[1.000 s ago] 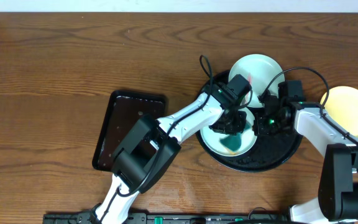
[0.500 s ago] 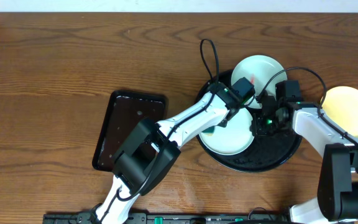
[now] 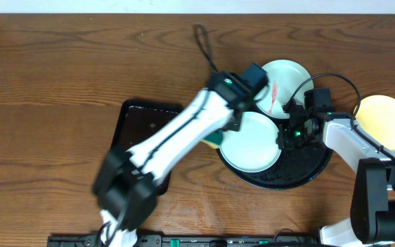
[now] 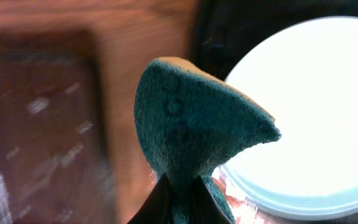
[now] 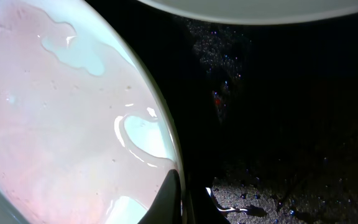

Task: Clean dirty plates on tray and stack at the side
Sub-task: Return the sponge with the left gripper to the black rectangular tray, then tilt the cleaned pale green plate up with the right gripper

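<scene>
A white plate [image 3: 250,142], wet and faintly pink, lies at the front of the round black tray [image 3: 306,168]. My right gripper [image 3: 284,137] is shut on its right rim; the right wrist view shows the fingers [image 5: 188,199] pinching the edge of the plate [image 5: 61,124]. A second white plate [image 3: 284,79] with red smears sits at the back of the tray. The pale yellow plate [image 3: 386,122] lies on the table to the right of the tray. My left gripper [image 3: 219,132] is shut on a teal sponge [image 4: 191,124], held just left of the tray.
A dark rectangular tray [image 3: 132,134] lies on the table to the left, partly under my left arm; it also shows in the left wrist view [image 4: 36,124]. Black cables loop above both wrists. Water droplets lie on the black tray [image 5: 291,124].
My left arm has lifted the sponge off the front white plate and swung it left, past the tray's edge. The plate is now uncovered. The right gripper has not moved.
</scene>
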